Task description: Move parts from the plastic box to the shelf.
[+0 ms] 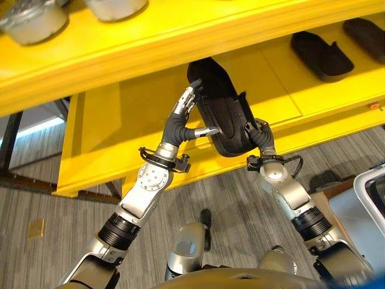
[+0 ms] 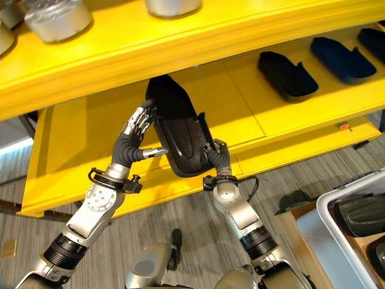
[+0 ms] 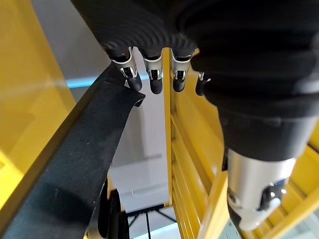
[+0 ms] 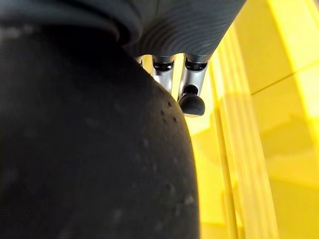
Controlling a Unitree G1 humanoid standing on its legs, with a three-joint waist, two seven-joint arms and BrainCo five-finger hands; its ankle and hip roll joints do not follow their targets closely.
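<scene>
- Two hands met on one black part (image 2: 180,141) at the front edge of the yellow shelf's (image 2: 78,144) lower level, the part tilted, its far end already over the shelf board.
- Far left, on the upper shelf board: round silver-grey metal parts (image 2: 57,21), dull-finished, seen from above.
- Left hand (image 2: 133,139): fingers straight and fanned flat against the part's left rim, thumb reaching to its face; pressing, not wrapped round it. In the left wrist view, dark fingertips (image 3: 156,85) sat just at the part's matt, grainy edge (image 3: 75,154).
- Part itself: elongated, shoe-sole-like tray, matt black, with a raised rim and ribbed inner surface.
- Right hand (image 2: 216,155): at the part's near right corner, fingers curled up over the rim, grasping it. In the right wrist view, the part's pebbled, rounded black surface (image 4: 89,164) lay right against the hand, silver fingers (image 4: 192,82) past it.
- Further right on the lower shelf: two or more similar black parts (image 2: 287,75) lay flat, apart from each other.
- Far right, low: pale plastic box (image 2: 328,214) with rounded rim, holding more dark parts (image 2: 360,215).
</scene>
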